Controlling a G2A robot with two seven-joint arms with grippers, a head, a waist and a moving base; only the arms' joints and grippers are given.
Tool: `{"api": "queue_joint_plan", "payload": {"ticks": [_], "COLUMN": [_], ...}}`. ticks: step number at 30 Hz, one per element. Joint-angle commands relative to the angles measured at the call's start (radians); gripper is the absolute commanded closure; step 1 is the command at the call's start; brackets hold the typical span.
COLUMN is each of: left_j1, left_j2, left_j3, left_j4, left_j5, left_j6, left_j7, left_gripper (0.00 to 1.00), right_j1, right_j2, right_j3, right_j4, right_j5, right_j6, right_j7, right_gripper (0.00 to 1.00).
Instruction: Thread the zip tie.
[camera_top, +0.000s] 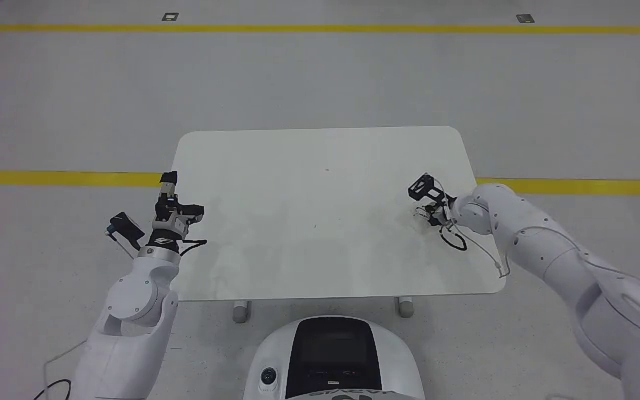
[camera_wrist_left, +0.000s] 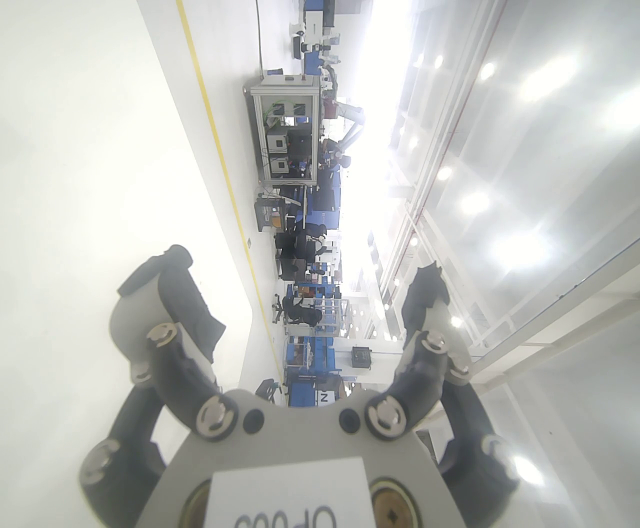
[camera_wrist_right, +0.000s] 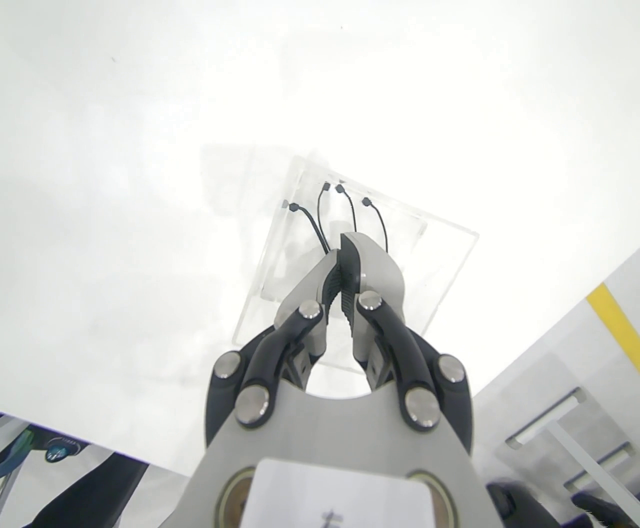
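left gripper (camera_wrist_left: 300, 265): sits at the left edge of the bench, about halfway along that edge, with its arm coming up from the near-left corner. Its black-padded fingers (camera_wrist_left: 170, 300) are spread wide with nothing between them and nothing touching them. The left wrist view looks along the white surface toward the hall, with a yellow floor line (camera_wrist_left: 222, 165) running past.

white rounded-corner bench (camera_top: 320, 200): the two arms are at opposite ends, well apart. One yellow stripe crosses the floor behind the bench, and another runs level with its middle on both sides.

right gripper (camera_wrist_right: 342, 245): over the right part of the bench, set in a little from the right edge. Its fingers (camera_wrist_right: 372, 272) are fully closed, ribbed pads pressed together, tips pointing down into a clear square plastic tray (camera_wrist_right: 442, 250). The tray lies flat on the bench directly under this gripper, near the bench edge.

thin black zip ties (camera_wrist_right: 381, 225): four lie in the tray side by side. Their heads sit toward the side of the tray farthest from the gripper, each apart from the next, and the straps run back toward the fingertips. One outer strap runs right up to the closed tips. I can't tell whether it is pinched between the pads or just passes beneath them. The rest of the straps are hidden under the fingers.
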Motion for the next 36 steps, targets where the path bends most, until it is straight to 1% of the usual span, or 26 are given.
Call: {"api": "queue_joint_plan", "payload": {"ticks": [1,3,4,5,14,17,25,36], "left_j1": [0.0,0.0,0.0,0.0,0.0,0.0,0.0,0.0], "left_j2": [0.0,0.0,0.0,0.0,0.0,0.0,0.0,0.0], "left_j3": [0.0,0.0,0.0,0.0,0.0,0.0,0.0,0.0], "left_j4": [0.0,0.0,0.0,0.0,0.0,0.0,0.0,0.0], "left_j5": [0.0,0.0,0.0,0.0,0.0,0.0,0.0,0.0], "left_j6": [0.0,0.0,0.0,0.0,0.0,0.0,0.0,0.0], "left_j7": [0.0,0.0,0.0,0.0,0.0,0.0,0.0,0.0], "left_gripper": [0.0,0.0,0.0,0.0,0.0,0.0,0.0,0.0], "right_j1": [0.0,0.0,0.0,0.0,-0.006,-0.007,-0.007,-0.005], "right_j2": [0.004,0.008,0.01,0.011,0.024,0.024,0.014,0.001], "right_j3": [0.0,0.0,0.0,0.0,0.0,0.0,0.0,0.0], "right_j4": [-0.004,-0.009,-0.011,-0.013,-0.04,-0.043,-0.036,-0.002], "right_j5": [-0.001,-0.001,-0.001,-0.001,-0.02,-0.027,-0.029,-0.024], "right_j6": [0.0,0.0,0.0,0.0,0.0,0.0,0.0,0.0], "right_j7": [-0.004,-0.006,-0.006,-0.007,-0.008,-0.005,-0.006,-0.017], "right_gripper": [1.0,0.95,0.89,0.85,0.77,0.78,0.88,0.89]}}
